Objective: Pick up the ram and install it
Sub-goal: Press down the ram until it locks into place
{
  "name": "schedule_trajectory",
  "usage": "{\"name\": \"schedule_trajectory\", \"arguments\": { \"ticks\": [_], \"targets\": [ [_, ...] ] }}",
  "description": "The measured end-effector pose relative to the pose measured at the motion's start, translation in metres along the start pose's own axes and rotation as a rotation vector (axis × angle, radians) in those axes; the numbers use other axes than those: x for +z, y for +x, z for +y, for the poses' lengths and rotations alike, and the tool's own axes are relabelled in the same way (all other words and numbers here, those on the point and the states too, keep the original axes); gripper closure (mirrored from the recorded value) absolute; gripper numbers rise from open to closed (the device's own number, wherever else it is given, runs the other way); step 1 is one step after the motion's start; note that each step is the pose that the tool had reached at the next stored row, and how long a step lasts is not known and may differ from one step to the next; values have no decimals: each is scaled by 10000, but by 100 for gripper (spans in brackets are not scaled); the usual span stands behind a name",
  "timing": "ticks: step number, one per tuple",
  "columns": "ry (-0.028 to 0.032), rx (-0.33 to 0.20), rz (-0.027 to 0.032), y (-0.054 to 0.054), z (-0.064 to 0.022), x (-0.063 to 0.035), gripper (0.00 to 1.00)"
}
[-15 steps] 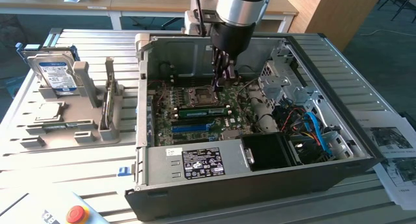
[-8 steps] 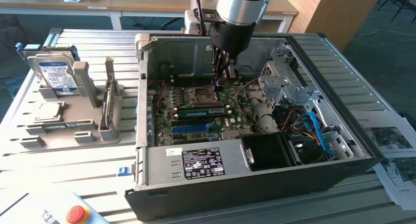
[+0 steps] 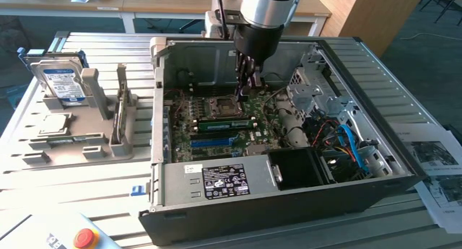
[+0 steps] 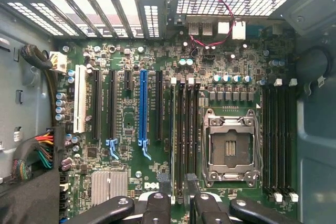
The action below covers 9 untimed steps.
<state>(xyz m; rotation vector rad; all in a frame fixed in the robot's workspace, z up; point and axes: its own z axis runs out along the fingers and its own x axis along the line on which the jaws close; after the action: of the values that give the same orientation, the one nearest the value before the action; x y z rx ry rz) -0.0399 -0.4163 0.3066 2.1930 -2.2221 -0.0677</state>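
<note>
Nearest the wrist camera is the claw (image 4: 179, 209), its two black fingers (image 4: 157, 205) standing apart with a clear gap between them. It is open, with nothing clamped that I can make out. Through that gap run the dark memory slots (image 4: 184, 129), which lie just beside the processor socket (image 4: 231, 142), between it and the long blue slot (image 4: 142, 106).

From the exterior view, the arm reaches down into the open case (image 3: 289, 205) and the claw hangs over the motherboard (image 3: 184, 111), close to the socket. The ram (image 3: 224, 121), a narrow green stick, stands on edge in a slot just beside the socket, on the side toward the blue slot. Whether the fingertips touch it I cannot tell.

Well apart from the socket, outside the case toward the exterior view's left, a grey tray (image 3: 43, 157) rests on the worktop (image 3: 108, 189). On it a hard drive (image 3: 64, 84) stands upright and a silver processor chip (image 3: 54, 123) lies flat.
</note>
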Motion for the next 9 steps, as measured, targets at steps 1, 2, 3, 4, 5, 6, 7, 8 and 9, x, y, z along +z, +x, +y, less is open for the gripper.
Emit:
{"name": "schedule_trajectory", "arguments": {
  "ticks": [1, 2, 3, 4, 5, 6, 7, 8, 9],
  "targets": [
    [0, 0, 0, 0, 0, 0, 77],
    [0, 0, 0, 0, 0, 0, 83],
    [-1, 0, 0, 0, 0, 0, 89],
    [0, -1, 0, 0, 0, 0, 89],
    [0, 0, 0, 0, 0, 0, 90],
    [0, 0, 1, 0, 0, 0, 90],
    [-1, 0, 0, 0, 0, 0, 90],
    [0, 0, 0, 0, 0, 0, 90],
    [0, 0, 0, 0, 0, 0, 90]
  ]
}}
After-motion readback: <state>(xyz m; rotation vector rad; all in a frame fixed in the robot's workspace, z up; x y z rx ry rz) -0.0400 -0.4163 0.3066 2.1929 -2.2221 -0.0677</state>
